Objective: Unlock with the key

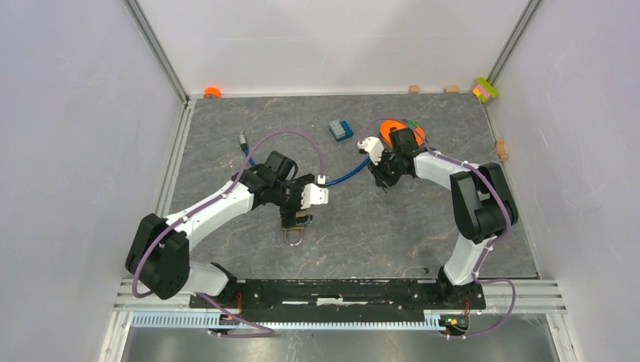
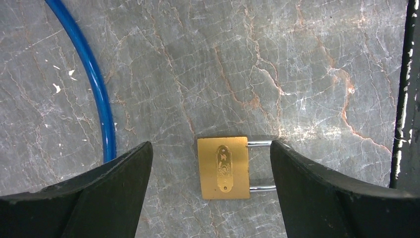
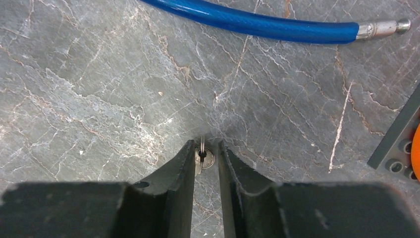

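A brass padlock (image 2: pixel 223 167) lies flat on the grey marble table, its steel shackle pointing right in the left wrist view. My left gripper (image 2: pixel 210 146) is open and well above it, one finger on each side, not touching it. In the top view the padlock (image 1: pixel 295 232) shows just below the left gripper (image 1: pixel 296 217). My right gripper (image 3: pixel 204 144) is down at the table with its jaws a narrow gap apart. The small silver key (image 3: pixel 207 158) with its ring lies between the fingers, against the left one and apart from the right one. In the top view the right gripper (image 1: pixel 383 179) hides the key.
A blue hose (image 1: pixel 347 175) curves between the two arms; it also shows in the left wrist view (image 2: pixel 96 84) and the right wrist view (image 3: pixel 257 22). A blue brick (image 1: pixel 341 130) and an orange object (image 1: pixel 394 128) lie behind the right gripper. Small blocks (image 1: pixel 485 89) line the back wall.
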Motion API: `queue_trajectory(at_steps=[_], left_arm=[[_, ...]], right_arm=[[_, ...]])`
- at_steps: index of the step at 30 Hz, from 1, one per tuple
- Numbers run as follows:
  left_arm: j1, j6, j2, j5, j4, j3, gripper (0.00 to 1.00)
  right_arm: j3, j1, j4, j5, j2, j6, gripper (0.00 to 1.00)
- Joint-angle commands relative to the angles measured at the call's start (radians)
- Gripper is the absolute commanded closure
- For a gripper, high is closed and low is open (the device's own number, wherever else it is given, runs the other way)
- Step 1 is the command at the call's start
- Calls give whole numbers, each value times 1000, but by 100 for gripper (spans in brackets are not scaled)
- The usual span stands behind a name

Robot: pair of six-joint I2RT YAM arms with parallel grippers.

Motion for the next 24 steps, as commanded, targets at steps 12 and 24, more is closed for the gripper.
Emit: queue_trajectory(at_steps=[12,24], left_arm=[[-4,-223,17,-32,189,27,5],[-3,-669,118,88,668,50,0]], right_arm=[[57,-13,-22,-55,-24,0,100],[20,-22,161,-492,-257,230,100]])
